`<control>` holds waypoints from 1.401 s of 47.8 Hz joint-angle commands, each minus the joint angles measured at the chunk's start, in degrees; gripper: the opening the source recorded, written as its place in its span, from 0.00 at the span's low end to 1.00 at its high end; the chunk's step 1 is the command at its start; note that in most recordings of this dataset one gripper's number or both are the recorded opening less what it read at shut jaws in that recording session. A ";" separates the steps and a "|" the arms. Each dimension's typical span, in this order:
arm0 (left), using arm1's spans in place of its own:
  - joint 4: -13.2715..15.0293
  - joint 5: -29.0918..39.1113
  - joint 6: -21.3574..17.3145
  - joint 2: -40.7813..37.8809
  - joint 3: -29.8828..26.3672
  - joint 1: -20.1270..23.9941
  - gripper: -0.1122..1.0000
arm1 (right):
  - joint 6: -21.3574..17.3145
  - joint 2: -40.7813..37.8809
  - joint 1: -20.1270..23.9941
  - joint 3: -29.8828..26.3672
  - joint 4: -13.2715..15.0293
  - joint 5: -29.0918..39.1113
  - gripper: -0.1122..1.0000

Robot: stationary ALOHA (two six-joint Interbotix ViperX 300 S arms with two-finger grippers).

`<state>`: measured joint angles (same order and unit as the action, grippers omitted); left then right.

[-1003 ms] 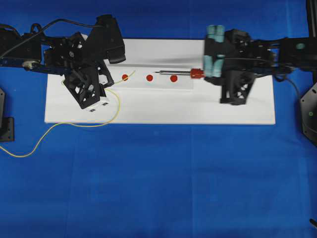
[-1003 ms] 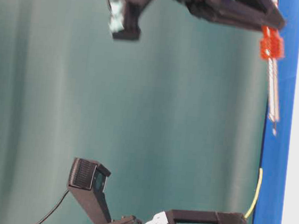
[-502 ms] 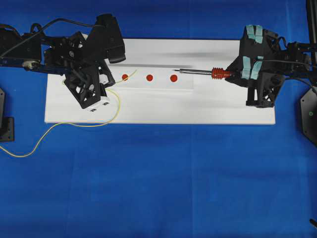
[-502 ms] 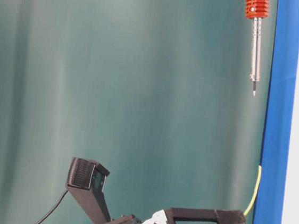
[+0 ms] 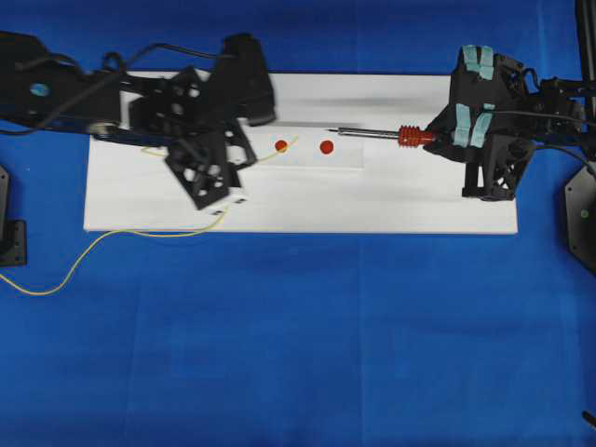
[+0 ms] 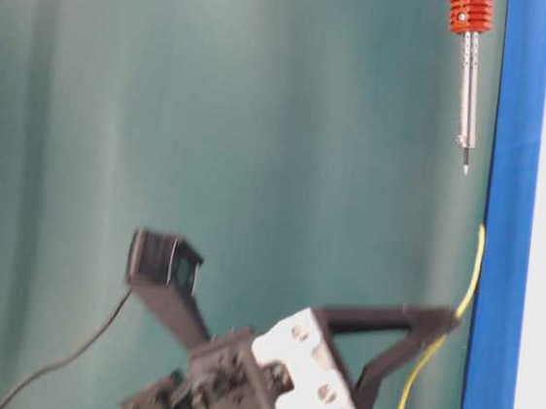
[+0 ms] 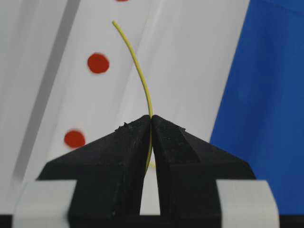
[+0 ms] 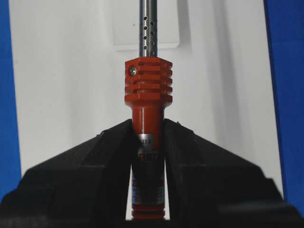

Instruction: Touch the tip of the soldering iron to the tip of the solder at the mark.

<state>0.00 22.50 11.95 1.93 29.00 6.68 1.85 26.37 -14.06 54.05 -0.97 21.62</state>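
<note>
My right gripper [image 5: 436,137] [image 8: 148,130] is shut on the red handle of the soldering iron [image 5: 372,134] [image 8: 148,85] [image 6: 470,88]. The iron lies level above the white board [image 5: 419,209], its tip just beyond the right-hand red mark [image 5: 327,146]. My left gripper [image 5: 250,158] [image 7: 151,118] [image 6: 451,321] is shut on the thin yellow solder [image 7: 138,66] [image 6: 478,255]. The solder's free end [image 5: 295,140] sits close to the right of another red mark [image 5: 281,145]. A short gap separates the two tips. The left arm covers the board left of these marks.
The solder's tail [image 5: 140,233] runs across the board's front left and off onto the blue cloth [image 5: 298,354]. The marks sit on a low raised white strip [image 5: 345,158]. Black fixtures stand at the left edge [image 5: 9,242] and right edge [image 5: 582,214].
The left arm has swung right with the solder, carrying its free end from the left-hand mark to the middle one. The right arm drew back to the right earlier and then held still.
</note>
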 commanded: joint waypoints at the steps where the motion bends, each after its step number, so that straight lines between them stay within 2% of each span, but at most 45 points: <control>1: -0.18 -0.44 0.00 -2.11 -3.60 -0.09 0.12 | -0.09 0.44 -0.26 -0.53 0.09 -0.18 0.16; 10: -0.18 -0.44 0.00 -6.86 -6.77 0.00 0.12 | -0.09 0.44 -0.35 -0.35 0.09 0.09 0.16; 20: -0.18 -0.44 0.09 -9.84 -7.29 0.18 0.12 | -0.09 0.53 -0.44 -0.26 0.09 0.09 0.16; 67: -0.18 -1.05 0.09 -11.60 -8.00 0.18 0.12 | -0.18 0.44 -0.44 0.44 0.09 -0.09 0.16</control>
<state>-0.09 21.71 11.95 -10.55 22.15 6.77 1.76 26.37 -14.33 54.93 -0.97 21.88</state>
